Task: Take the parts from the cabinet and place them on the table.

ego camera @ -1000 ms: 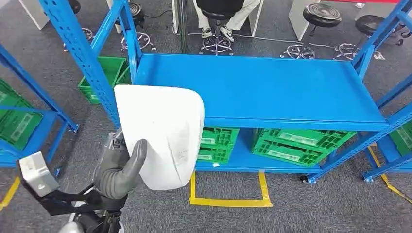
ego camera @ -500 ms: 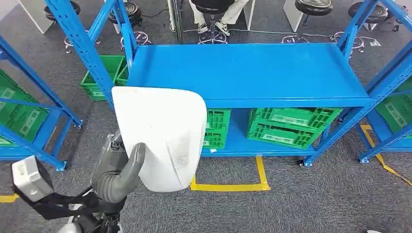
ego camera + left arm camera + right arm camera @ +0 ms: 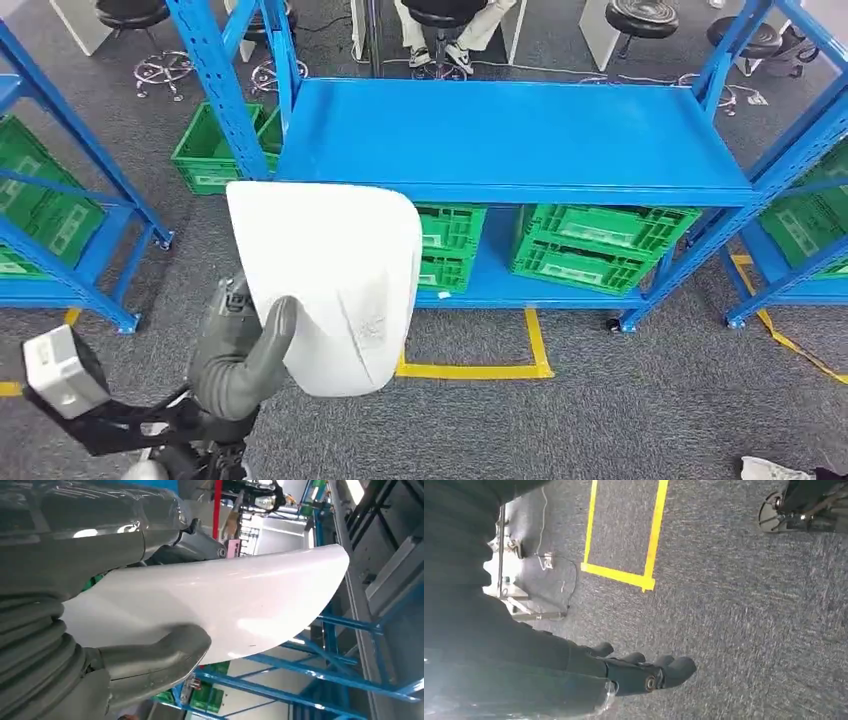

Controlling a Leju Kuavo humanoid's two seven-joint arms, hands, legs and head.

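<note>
A large white curved panel [image 3: 330, 280] stands upright in front of me, held low by my left hand [image 3: 245, 355], whose thumb presses on its near face. In the left wrist view the panel [image 3: 225, 600] lies across the hand, the thumb [image 3: 155, 655] on its smooth surface. Just beyond it stands the blue shelf table [image 3: 510, 130] with a bare top. My right hand [image 3: 644, 672] hangs over the grey carpet with its fingers stretched out and nothing in it.
Green crates [image 3: 590, 245] sit on the table's lower shelf. More blue racks with green crates stand at the left [image 3: 60, 200] and right [image 3: 800, 220]. Yellow floor tape [image 3: 470, 370] marks a box before the table. Stools [image 3: 640, 15] and a seated person [image 3: 440, 20] are behind.
The whole picture has shifted as the camera moved: the blue table now sits higher and more central. The panel stays in my left hand in the same pose.
</note>
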